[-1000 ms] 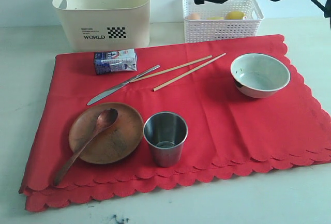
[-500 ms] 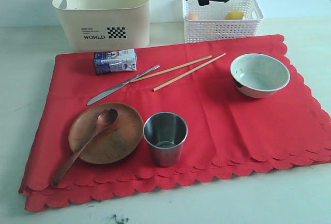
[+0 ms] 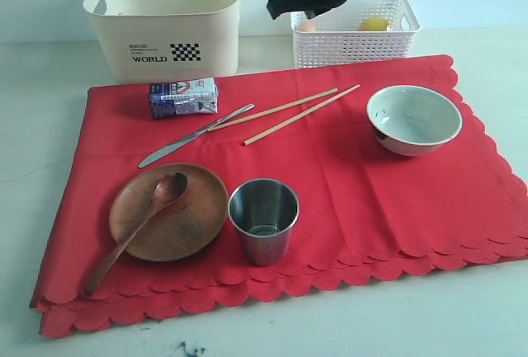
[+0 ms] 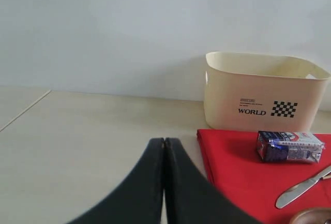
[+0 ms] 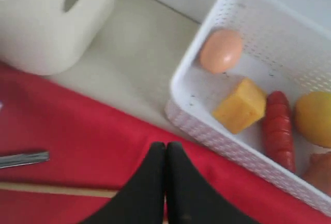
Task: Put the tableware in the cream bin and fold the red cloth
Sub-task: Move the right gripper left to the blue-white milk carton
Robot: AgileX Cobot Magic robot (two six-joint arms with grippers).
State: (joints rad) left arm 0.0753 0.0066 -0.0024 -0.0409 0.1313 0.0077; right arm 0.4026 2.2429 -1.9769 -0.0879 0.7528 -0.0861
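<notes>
in the exterior view the red cloth (image 3: 346, 176) lies spread flat on the table (image 3: 41, 101), and all the tableware rests on it. the wooden plate (image 3: 194, 225) is near the cloth's front left corner, with the wooden spoon (image 3: 136, 233) lying across it. the steel cup (image 3: 264, 218) stands upright at the cloth's front middle. the knife (image 3: 194, 136) and chopsticks (image 3: 274, 110) lie slantwise toward its rear middle, the white bowl (image 3: 414, 118) toward its rear right, and a milk carton (image 3: 183, 97) near its rear left corner. the cream bin (image 3: 165, 23) stands off the cloth, just behind its rear left edge; a white basket (image 3: 355, 39) stands behind its rear right edge. the right gripper (image 3: 274, 8) hangs above the cloth's rear edge, clenched on nothing. in the left wrist view the left gripper (image 4: 164, 142) is pressed closed and empty, over bare table beside the cloth's left edge. in the right wrist view the right gripper's fingers meet, empty, over the cloth's rear edge; just beyond that edge the basket holds an egg (image 5: 221, 50), a yellow block (image 5: 240, 105), a sausage (image 5: 278, 131) and a lemon (image 5: 314, 118).
</notes>
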